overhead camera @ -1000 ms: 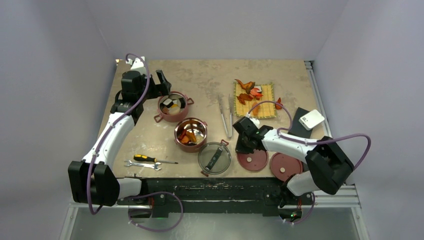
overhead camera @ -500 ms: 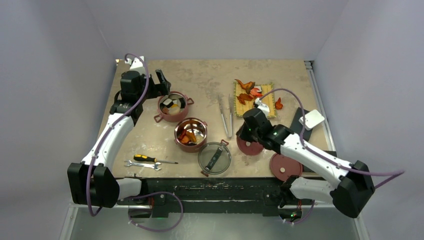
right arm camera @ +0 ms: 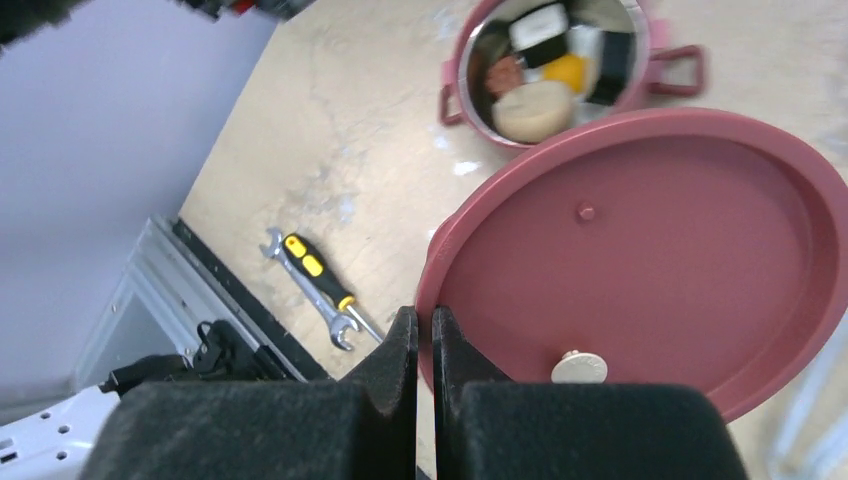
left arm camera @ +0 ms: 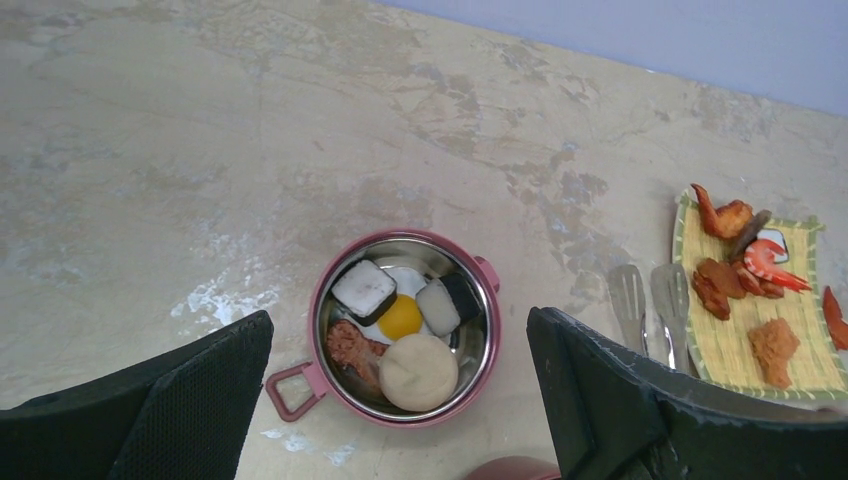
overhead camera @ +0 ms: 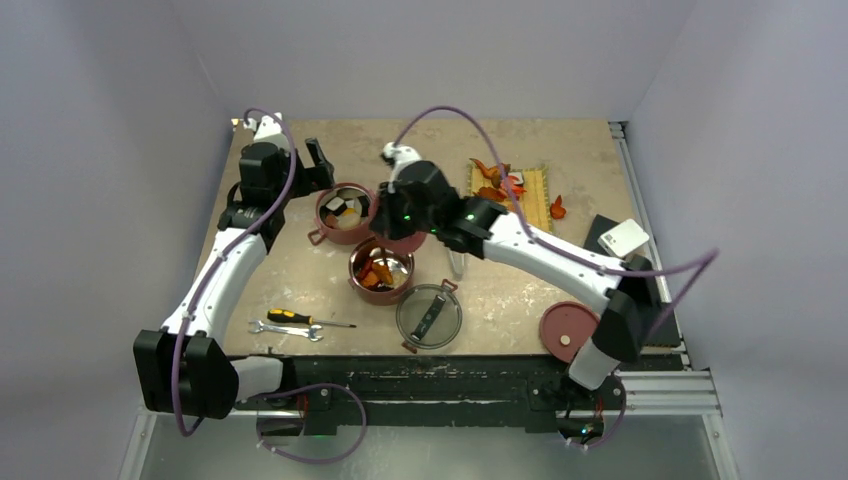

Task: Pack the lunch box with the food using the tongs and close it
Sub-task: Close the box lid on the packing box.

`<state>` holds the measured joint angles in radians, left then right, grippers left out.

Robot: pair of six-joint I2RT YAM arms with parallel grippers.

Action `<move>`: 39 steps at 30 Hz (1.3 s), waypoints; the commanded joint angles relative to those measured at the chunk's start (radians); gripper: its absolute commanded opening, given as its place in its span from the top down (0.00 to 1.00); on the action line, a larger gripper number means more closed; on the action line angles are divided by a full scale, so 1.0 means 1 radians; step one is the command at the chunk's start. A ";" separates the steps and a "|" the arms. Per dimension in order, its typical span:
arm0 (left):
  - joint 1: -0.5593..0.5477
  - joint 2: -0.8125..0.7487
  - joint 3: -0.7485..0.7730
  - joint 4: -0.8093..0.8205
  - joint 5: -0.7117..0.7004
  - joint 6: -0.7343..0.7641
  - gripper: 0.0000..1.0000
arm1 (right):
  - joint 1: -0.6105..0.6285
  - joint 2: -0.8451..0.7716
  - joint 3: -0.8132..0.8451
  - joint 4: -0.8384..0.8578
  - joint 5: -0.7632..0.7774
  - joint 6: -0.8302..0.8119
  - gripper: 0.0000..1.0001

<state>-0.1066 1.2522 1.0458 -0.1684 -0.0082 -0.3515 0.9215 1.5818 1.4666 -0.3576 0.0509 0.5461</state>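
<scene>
A flat dusty-red disc lid (right arm camera: 650, 230) is pinched by its rim in the clamped right gripper (right arm camera: 425, 335) and held level beside the egg-filled, steel-lined red bowl (left arm camera: 316, 310), presumably for capping (the left gripper (left arm camera: 400, 325) is spread wide above the bowl, empty).

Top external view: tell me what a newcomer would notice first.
The right hand, its arm stretched far leftward, is shut on the rim of a flat red lid held in the air by the front bowl. The open left hand hovers near the far bowl, which holds a fried egg. Unpacked food lies on the yellow mat at far right.
</scene>
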 commanded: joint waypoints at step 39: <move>0.027 -0.035 0.043 0.013 -0.004 0.006 0.01 | 0.163 0.446 0.314 -0.246 -0.089 -0.040 1.00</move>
<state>-0.0853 1.2308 1.0496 -0.1753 -0.0311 -0.3508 1.0775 2.0438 1.7832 -0.6216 -0.0032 0.4950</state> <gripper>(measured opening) 0.994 0.023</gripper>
